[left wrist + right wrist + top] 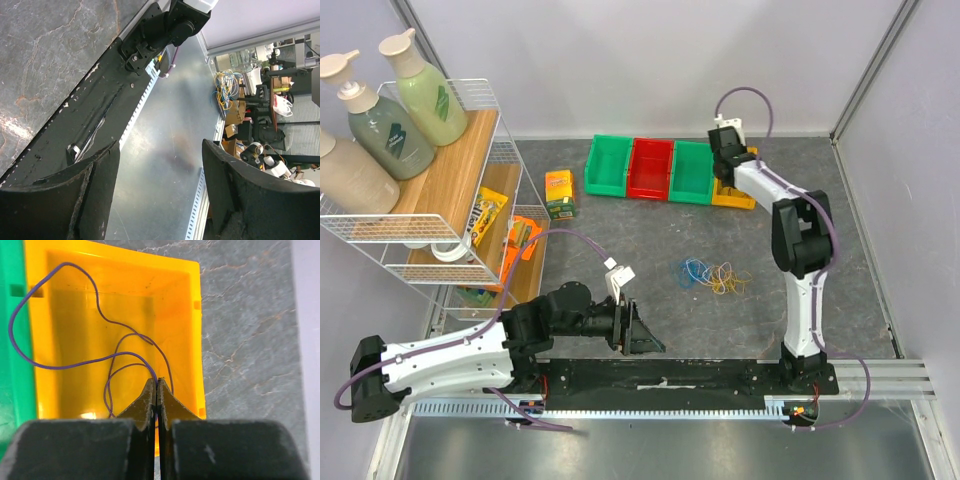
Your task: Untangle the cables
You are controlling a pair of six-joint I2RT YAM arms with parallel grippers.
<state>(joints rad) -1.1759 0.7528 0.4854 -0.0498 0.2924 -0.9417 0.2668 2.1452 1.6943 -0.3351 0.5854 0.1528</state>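
Note:
A small tangle of thin curly cables [715, 275], blue and yellow, lies on the grey table mid-right. My right gripper [725, 172] hangs at the far side over the yellow bin [733, 197]. In the right wrist view it [157, 381] is shut on a purple cable [60, 367], which loops down into the yellow bin [197, 340]. My left gripper [642, 335] is raised near the table's front edge, well left of the tangle. In the left wrist view it [160, 147] is open with nothing between its fingers, facing the metal ledge beyond the table.
A green bin [608, 167], a red bin [650, 170] and another green bin [691, 172] line up left of the yellow one. A yellow box [560, 193] stands near a wire rack [450, 190] holding bottles and snacks at the left.

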